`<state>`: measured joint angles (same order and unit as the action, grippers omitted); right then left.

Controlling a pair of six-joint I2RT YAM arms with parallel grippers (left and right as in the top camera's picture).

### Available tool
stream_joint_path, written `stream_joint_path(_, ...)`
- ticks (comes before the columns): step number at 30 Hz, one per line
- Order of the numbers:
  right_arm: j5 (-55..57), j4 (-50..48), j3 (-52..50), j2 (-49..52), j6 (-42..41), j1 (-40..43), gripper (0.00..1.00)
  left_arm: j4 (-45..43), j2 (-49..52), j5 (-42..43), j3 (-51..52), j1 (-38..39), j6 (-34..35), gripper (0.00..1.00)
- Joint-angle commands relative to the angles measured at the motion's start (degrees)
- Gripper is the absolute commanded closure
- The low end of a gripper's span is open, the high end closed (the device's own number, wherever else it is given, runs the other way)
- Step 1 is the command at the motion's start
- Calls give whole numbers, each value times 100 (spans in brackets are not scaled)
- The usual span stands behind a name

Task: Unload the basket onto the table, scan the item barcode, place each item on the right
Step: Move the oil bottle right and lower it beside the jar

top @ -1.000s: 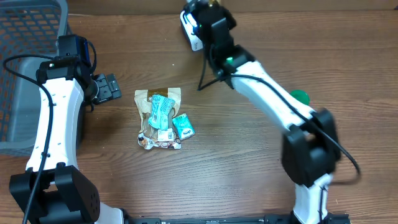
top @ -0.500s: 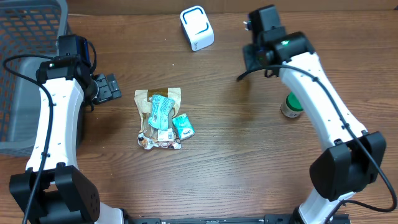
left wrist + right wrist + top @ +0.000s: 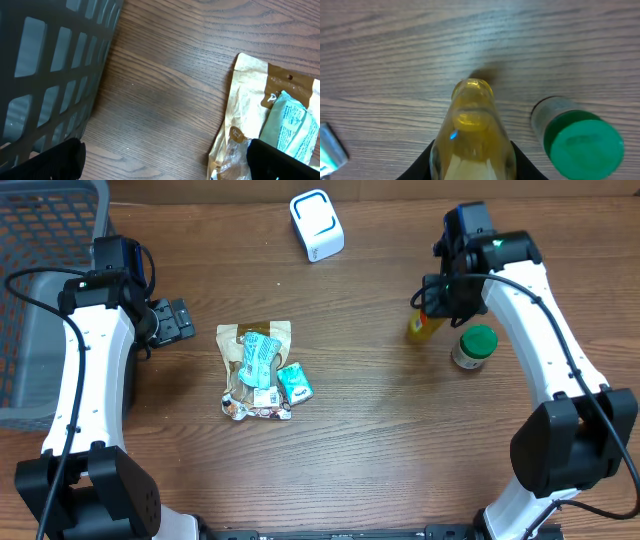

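Note:
My right gripper (image 3: 434, 313) is shut on a yellow bottle (image 3: 421, 326) at the right of the table; the bottle's base points away from the wrist over the wood. In the right wrist view the bottle (image 3: 472, 131) fills the gap between the black fingers (image 3: 426, 161), and no barcode shows on it. The white scanner (image 3: 317, 225) stands at the back centre, well left of the bottle. My left gripper (image 3: 176, 320) hangs open by the basket, its fingertips (image 3: 47, 161) spread wide over bare wood with nothing between them.
A green-lidded jar (image 3: 474, 347) stands just right of the bottle, also seen in the right wrist view (image 3: 580, 138). A pile of snack packets (image 3: 258, 370) lies mid-table; its tan bag (image 3: 252, 110) shows in the left wrist view. A grey basket (image 3: 45, 240) fills the far left.
My right arm has swung from over the scanner to the right side, carrying the yellow bottle to just beside the green-lidded jar. The left arm has not moved.

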<state>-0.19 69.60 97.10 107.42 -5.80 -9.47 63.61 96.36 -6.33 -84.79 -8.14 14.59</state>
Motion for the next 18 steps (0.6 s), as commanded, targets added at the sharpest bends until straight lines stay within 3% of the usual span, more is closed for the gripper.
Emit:
stream_joint_path(1,343,-321,-289,-90,-44,-9,93,2,-90,-70,-114,-9,-68,0)
stream_joint_path(10,1163,-852,-702,-90,-42,-9,89,2,-90,-70,-114,-9,-68,0)
stream_joint_path(18,1217,-909,-715,-90,-42,-9,82,2,-90,-70,-114,-9,-68,0)
